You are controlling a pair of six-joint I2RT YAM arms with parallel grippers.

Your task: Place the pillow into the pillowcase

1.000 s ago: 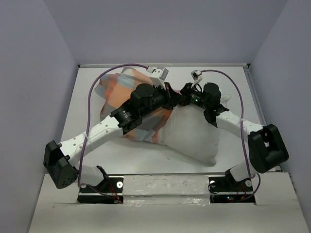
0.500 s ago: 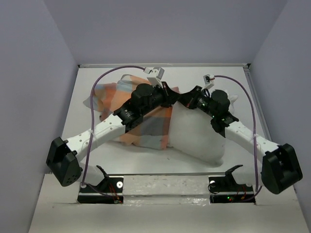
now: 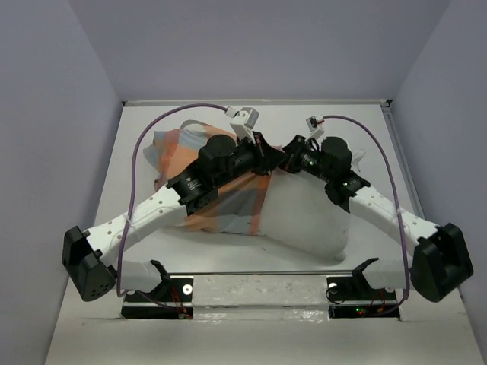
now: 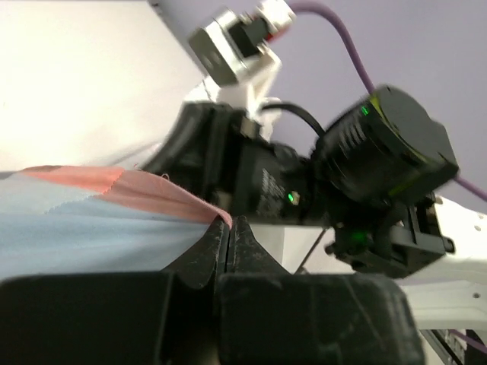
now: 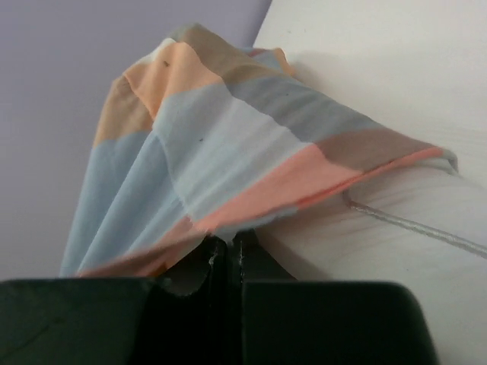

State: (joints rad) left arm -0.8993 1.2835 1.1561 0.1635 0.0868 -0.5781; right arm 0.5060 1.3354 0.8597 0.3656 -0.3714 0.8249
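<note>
as the left gripper (image 4: 230, 232) and right gripper (image 5: 227, 251) each pinch the pillowcase (image 5: 221, 144) hem, it partly covers the pillow (image 3: 308, 220).

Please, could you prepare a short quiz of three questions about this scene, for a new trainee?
1. True or false: the pillow is fully inside the pillowcase.
2. The right gripper pinches: A the pillow, B the pillowcase, C nothing.
3. Fill in: the left gripper is ___ on the checked fabric's edge.

Key: 1 false, as its white end lies bare; 2 B; 3 shut.
</note>
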